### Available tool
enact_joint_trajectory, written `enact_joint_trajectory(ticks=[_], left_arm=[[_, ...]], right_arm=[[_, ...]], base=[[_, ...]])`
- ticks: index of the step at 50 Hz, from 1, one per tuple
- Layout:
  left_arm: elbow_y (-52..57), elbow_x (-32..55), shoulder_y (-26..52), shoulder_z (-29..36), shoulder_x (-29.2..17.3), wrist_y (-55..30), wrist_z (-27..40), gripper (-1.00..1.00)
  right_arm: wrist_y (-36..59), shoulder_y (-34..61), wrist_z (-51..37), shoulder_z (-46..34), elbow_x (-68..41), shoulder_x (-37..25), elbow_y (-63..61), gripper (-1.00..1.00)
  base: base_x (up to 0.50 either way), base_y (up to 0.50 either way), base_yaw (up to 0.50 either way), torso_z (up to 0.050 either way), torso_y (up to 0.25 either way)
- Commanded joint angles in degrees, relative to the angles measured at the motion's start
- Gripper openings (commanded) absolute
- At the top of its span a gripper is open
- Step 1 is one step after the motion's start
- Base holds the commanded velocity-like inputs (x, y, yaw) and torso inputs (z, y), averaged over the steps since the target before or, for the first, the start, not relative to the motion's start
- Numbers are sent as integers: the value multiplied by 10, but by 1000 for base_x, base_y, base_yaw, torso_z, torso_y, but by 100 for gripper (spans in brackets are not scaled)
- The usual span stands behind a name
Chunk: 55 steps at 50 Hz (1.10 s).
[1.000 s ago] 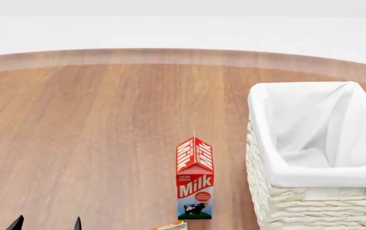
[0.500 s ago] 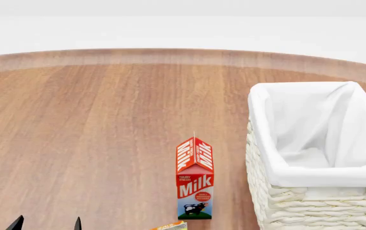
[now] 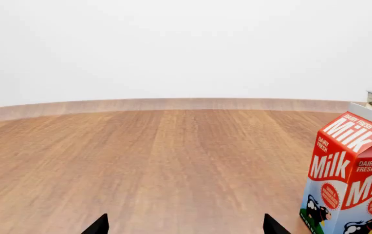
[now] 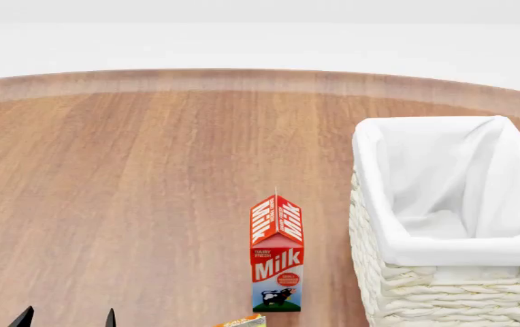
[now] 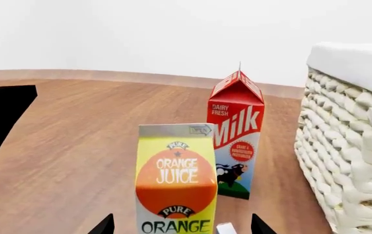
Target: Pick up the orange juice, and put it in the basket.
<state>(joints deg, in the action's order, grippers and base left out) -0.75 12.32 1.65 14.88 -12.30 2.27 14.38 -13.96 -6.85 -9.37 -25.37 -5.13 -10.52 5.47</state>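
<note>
The orange juice, a yellow and orange carton, stands upright on the wooden table right in front of my right gripper. The gripper is open, with a fingertip on each side of the carton and neither touching it. In the head view only the carton's top corner shows at the lower edge. The basket, cream wicker with a white liner, stands at the right and also shows in the right wrist view. My left gripper is open and empty at the lower left, over bare table.
A red and white Milk carton stands upright between the orange juice and the basket, just behind the juice and beside my left gripper. A dark shape sits at the side of the right wrist view. The table's far edge curves across.
</note>
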Motion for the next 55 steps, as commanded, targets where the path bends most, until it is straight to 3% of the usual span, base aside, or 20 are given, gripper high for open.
enact_joint_trajectory(ticks=[1, 55], left_arm=[[0, 2, 1, 3, -2, 1, 2, 100], [-1, 11, 3, 15, -11, 4, 13, 100]], right_arm=[[-8, 18, -3, -4, -2, 7, 27, 100], [-25, 78, -13, -27, -16, 29, 118, 100]], base=[[0, 0, 0, 0, 0], [0, 0, 0, 0, 0]])
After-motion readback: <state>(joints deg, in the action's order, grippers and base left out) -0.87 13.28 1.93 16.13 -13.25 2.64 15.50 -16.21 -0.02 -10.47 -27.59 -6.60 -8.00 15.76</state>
